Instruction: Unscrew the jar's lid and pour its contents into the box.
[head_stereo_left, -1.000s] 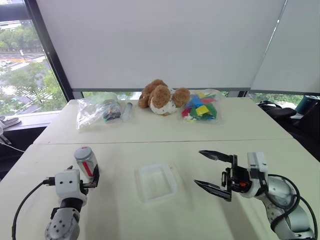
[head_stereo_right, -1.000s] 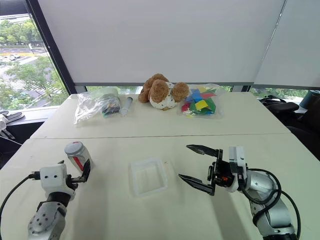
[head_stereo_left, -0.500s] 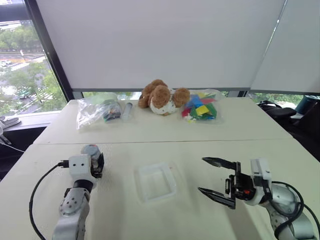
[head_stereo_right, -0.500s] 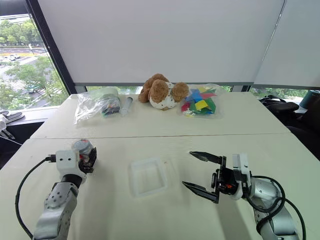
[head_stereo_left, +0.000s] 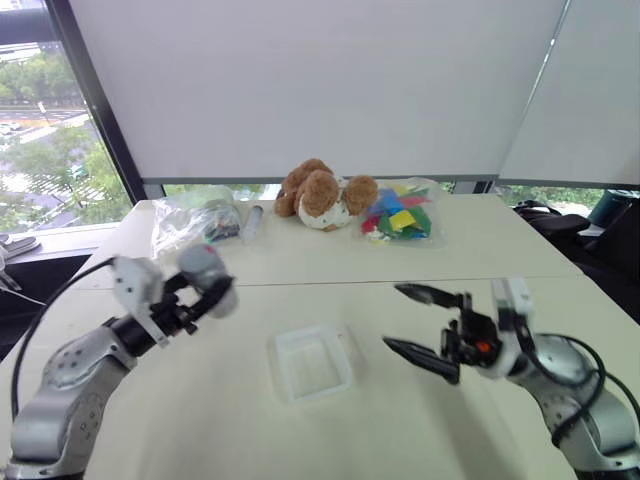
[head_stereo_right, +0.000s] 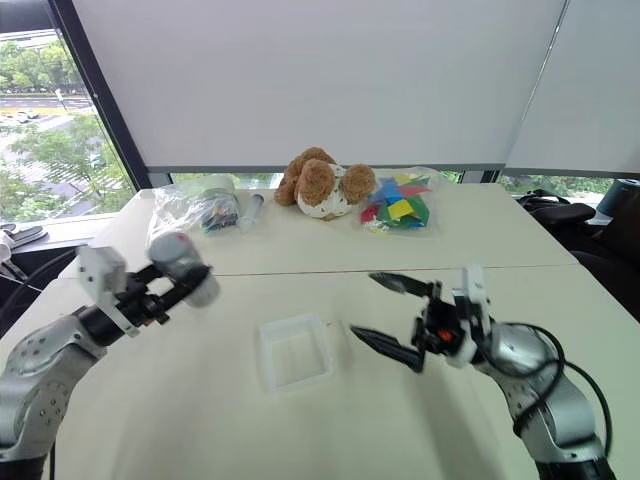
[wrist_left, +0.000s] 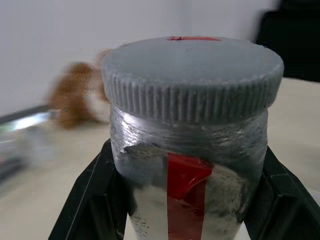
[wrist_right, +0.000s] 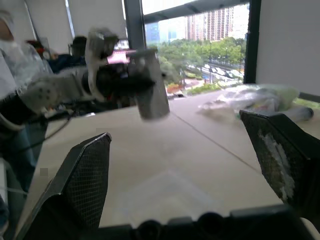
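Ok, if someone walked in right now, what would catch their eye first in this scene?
Probably the jar, lifted off the table in the left gripper, its grey lid on. Next, the right gripper with its fingers spread wide, raised beside the clear box on the near table. At the far end a brown teddy bear lies between clear bags, one with colourful pieces.

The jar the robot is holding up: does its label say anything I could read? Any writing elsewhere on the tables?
Jar: its label is a red and silvery patch, no letters legible.
Lid: a small red mark on top, not readable.
Bags at the back: no legible text.
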